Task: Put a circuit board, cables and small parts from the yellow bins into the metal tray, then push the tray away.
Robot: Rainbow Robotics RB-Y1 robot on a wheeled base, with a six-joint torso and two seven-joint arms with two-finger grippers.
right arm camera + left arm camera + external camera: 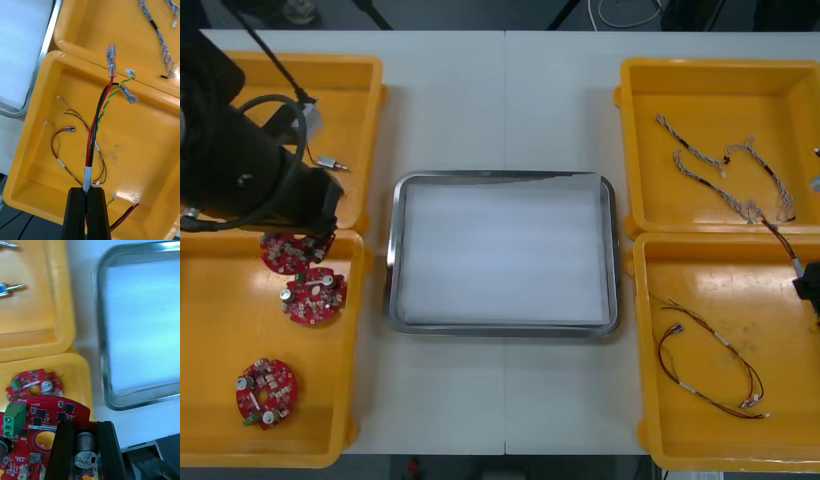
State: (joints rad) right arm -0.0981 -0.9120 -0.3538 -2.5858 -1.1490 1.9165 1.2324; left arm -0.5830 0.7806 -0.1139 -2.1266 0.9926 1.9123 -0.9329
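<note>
My left gripper (85, 435) is shut on a round red circuit board (45, 416), its fingers (63, 450) clamped on a silver cylinder on that board. A second board (33, 382) lies beyond it in the near left yellow bin (210, 330). From the front, the left gripper (308, 232) sits over the farthest board (292, 254). My right gripper (89, 193) is shut on a red and yellow cable (98, 123) with a black strand, held above the near right bin (150, 150). The right gripper (808, 285) is at the table's right edge. The metal tray (394, 260) is white inside.
Two more boards (313, 296) (266, 391) lie in the near left bin. Small metal parts (11, 288) are in the far left bin (350, 80). Twisted blue and white cables (725, 175) fill the far right bin. Another red and yellow cable (710, 365) lies in the near right bin.
</note>
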